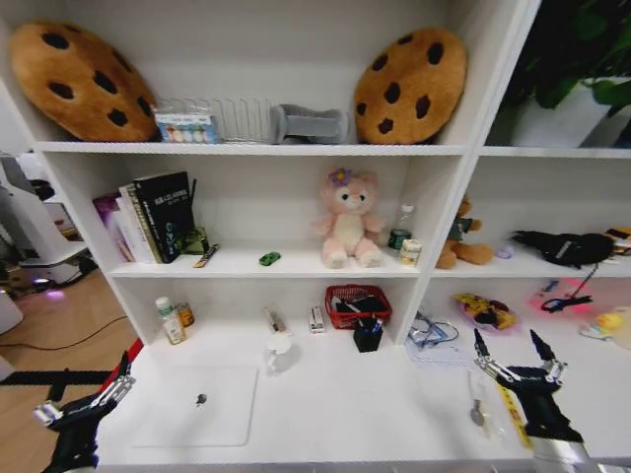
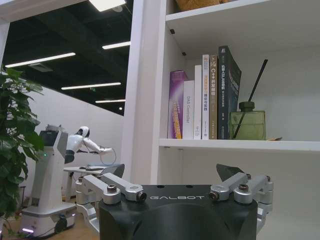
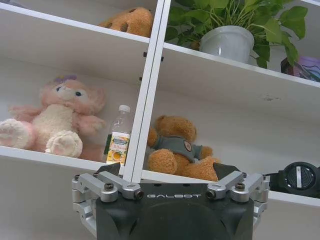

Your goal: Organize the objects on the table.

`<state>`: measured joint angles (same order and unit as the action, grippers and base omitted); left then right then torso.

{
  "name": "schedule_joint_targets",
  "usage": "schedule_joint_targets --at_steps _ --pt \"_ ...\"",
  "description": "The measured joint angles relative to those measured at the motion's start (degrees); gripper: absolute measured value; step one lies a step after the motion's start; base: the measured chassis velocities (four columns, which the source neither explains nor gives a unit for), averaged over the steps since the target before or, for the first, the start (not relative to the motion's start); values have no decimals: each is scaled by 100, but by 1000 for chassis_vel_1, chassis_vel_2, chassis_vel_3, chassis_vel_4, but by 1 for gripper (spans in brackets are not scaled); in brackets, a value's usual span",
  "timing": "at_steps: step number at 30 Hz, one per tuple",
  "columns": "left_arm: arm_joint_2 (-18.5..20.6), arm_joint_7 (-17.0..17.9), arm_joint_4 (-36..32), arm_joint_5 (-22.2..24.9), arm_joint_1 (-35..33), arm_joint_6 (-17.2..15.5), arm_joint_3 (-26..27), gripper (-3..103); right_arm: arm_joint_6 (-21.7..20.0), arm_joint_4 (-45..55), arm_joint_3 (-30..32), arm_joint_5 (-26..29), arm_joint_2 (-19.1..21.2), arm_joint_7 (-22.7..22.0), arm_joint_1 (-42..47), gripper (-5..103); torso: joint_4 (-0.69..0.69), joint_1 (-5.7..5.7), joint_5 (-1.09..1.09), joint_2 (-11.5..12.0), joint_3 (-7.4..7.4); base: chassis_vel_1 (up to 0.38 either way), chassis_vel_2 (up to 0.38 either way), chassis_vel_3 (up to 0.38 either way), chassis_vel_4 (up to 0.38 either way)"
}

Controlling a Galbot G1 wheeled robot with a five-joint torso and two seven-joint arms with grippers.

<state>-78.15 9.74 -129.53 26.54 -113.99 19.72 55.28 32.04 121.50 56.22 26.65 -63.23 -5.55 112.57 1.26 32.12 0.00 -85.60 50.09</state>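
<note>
The right gripper [image 1: 513, 357] hovers over the surface's [image 1: 345, 404] front right part with its jaws spread wide apart and nothing between them. Just beside it, toward the front edge, lie a yellow ruler [image 1: 512, 414] and a small metal object [image 1: 477, 415] that is too small to identify. The left gripper [image 1: 84, 402] hangs past the front left corner, off the surface's edge; its jaws are also apart and empty.

The laptop [image 1: 197, 406] lies closed and flat near the front left corner, close to the left gripper but not touched by it. Behind it, toward the back edge, stand a small bottle [image 1: 171, 320] and a little jar [image 1: 184, 314]. Near the middle of the back edge are a red basket [image 1: 358, 305] and, just in front of it, a black pen cup [image 1: 368, 335] with a blue pen [image 1: 376, 324] standing in it. Glasses [image 1: 430, 332] lie on papers to the right of the cup.

On the shelf [image 1: 256, 264] above the surface, the green toy car [image 1: 269, 258] sits near the front edge, between a row of books [image 1: 150, 217] on the left and a pink plush [image 1: 347, 219] on the right. A dark pen [image 1: 206, 256] lies at an angle beside the books. A brown teddy [image 3: 177, 148] sits in the next bay, with a bottle [image 3: 117, 136] beside the divider.
</note>
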Motion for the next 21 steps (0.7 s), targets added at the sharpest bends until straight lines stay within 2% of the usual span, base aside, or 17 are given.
schedule_joint_targets --at_steps 1,4,7,9,14,21 --pt "-1 -1 1 0 0 0 -1 100 1 1 1 0 0 0 1 100 -2 0 -9 0 0 0 0 0 0" --pt "-3 -2 0 0 -1 0 -1 100 0 -1 1 0 2 -1 -1 100 -5 0 8 1 1 -10 -18 14 14" --pt "-3 -3 0 0 0 0 -2 100 1 -1 2 0 2 -1 -1 100 -5 -1 -2 0 1 -83 -61 80 95" --pt "-3 -4 -1 0 0 0 -3 100 0 -1 2 0 2 -2 -1 100 -4 -1 4 1 2 -97 -50 57 75" --pt "-2 -5 -1 0 0 0 -2 100 1 -1 2 1 1 -2 -1 100 -3 -1 -4 0 1 0 0 0 0" --pt "-2 -6 -1 0 0 -1 -2 100 0 -1 2 1 1 -2 -1 100 -3 -1 1 0 1 0 0 0 0"
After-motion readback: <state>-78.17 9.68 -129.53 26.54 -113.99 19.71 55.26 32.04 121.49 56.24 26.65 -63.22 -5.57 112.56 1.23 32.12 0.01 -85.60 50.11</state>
